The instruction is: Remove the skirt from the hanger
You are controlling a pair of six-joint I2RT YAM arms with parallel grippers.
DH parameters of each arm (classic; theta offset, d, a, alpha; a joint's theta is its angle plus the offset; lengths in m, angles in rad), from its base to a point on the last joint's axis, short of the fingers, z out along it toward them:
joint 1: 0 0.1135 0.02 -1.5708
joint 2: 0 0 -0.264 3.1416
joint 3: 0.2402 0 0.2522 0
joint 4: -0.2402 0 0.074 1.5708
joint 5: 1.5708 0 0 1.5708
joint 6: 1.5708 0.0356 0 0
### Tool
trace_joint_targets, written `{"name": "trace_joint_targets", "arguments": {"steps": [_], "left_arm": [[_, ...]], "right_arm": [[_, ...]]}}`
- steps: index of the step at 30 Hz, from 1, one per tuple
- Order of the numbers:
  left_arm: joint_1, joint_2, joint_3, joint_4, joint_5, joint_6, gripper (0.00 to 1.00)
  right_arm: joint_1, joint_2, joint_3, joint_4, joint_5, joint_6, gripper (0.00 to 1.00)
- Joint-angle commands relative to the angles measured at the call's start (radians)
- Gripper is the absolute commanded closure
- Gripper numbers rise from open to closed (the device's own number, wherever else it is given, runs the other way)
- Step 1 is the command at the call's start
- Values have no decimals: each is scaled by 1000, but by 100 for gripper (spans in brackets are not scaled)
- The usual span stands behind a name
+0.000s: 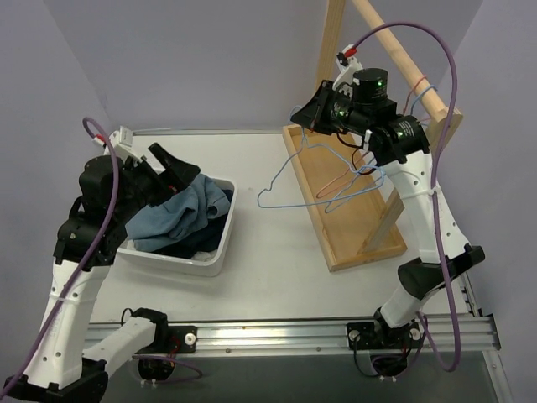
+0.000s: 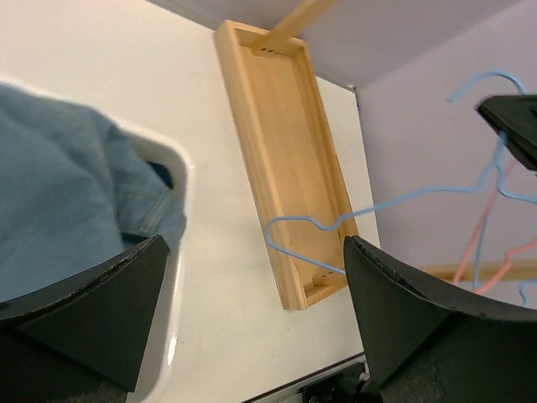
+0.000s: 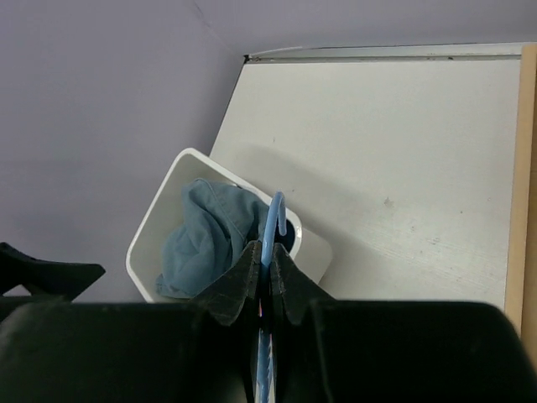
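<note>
Left gripper (image 2: 252,243) — jaws stood wide, empty, over white bin (image 1: 220,252) of denim (image 1: 180,214). Right gripper (image 3: 268,252) — clamped on blue hanger (image 3: 273,214) hook. Pink hanger (image 2: 470,245) showed bare among blue wires; skirt in the bin. Risk: tangled wires could drag it along.

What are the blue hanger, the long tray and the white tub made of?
The blue hanger: thin wire, probably metal with a smooth blue coating; it bends in tight curves. The long tray: pale bare wood, grain lines show. The tub: white, glossy, rounded corners, likely plastic.
</note>
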Motion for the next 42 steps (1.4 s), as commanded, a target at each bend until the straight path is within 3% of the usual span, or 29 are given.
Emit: {"name": "trace_joint_targets", "arguments": {"steps": [1, 6, 9, 11, 16, 23, 30, 37, 42], "left_arm": [[-93, 82, 148, 23, 37, 129, 4], [-372, 218, 384, -57, -81, 265, 2], [-475, 252, 441, -63, -142, 330, 2], [-516, 286, 486, -99, -158, 365, 2], [-696, 361, 691, -259, -358, 452, 3], [-846, 465, 882, -425, -524, 476, 5], [-899, 525, 1000, -489, -534, 465, 5], [-929, 654, 1202, -641, -564, 454, 5], [-945, 711, 1238, -676, -569, 453, 4]], "right_arm": [[15, 18, 9, 56, 86, 22, 100], [33, 9, -37, 90, 207, 47, 100], [50, 17, -54, 95, 288, 80, 100], [60, 20, -65, 96, 332, 100, 100], [112, 38, -74, 102, 516, 132, 100], [159, 92, -48, 57, 681, 135, 100], [205, 144, 15, -6, 816, 100, 100], [228, 153, 40, -39, 853, 95, 100], [239, 152, 60, -55, 873, 84, 100]]}}
